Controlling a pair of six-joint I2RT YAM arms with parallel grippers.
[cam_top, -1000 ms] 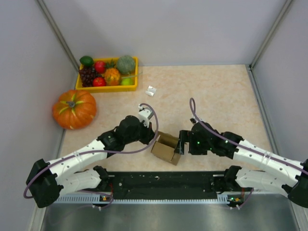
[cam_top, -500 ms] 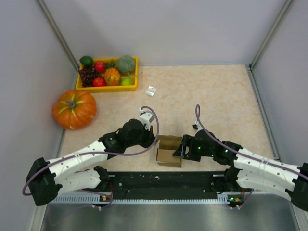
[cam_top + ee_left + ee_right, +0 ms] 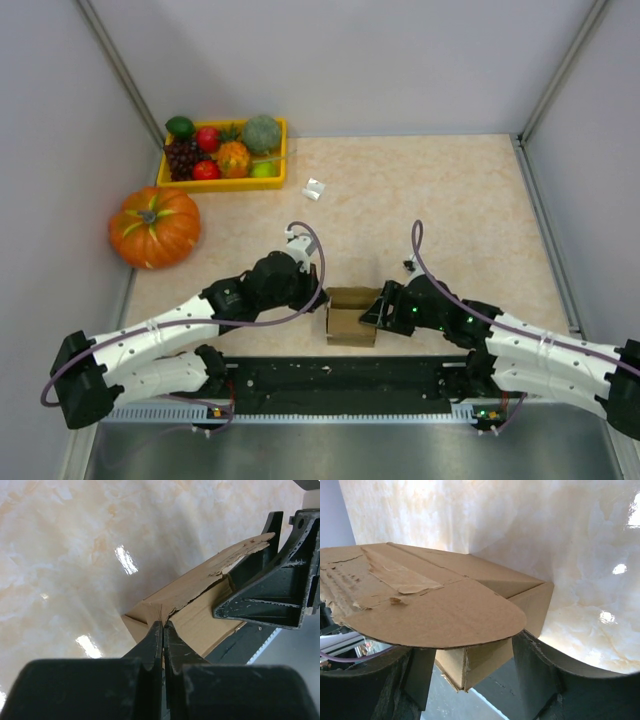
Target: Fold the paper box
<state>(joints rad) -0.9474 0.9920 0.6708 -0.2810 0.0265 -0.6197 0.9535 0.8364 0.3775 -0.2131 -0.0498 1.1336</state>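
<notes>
Paper box (image 3: 351,315) sits near the front edge of the table (image 3: 450,200), just ahead of the black rail (image 3: 340,378), with one arm at each side of it. From above it reads as a small brown square between the left gripper (image 3: 162,626) and the right gripper (image 3: 376,310), and little more.

The left wrist view adds that this gripper's two fingers are pressed together on a folded corner of the card, the thin edge nipped at their tips. One ribbed black finger of the other gripper stands against the far wall.

The right wrist view shows the top: a rounded flap stands up from the box's edge. The right fingers (image 3: 540,675) stand apart with the box between them. Whether they clamp it or only flank it does not show.

A second ago the paper box lay askew to the table edge with its inside open to the overhead camera. Now it sits square to the rail and is still open. The right jaws have narrowed since then.

The card is plain kraft, matte, with crisp creases. Its outer layer is torn away in patches on the flap, baring rough corrugation. The tabletop is glossy, marbled beige. A pumpkin (image 3: 154,226), a yellow tray (image 3: 222,184) of fruit and a small white object (image 3: 315,188) lie well away
</notes>
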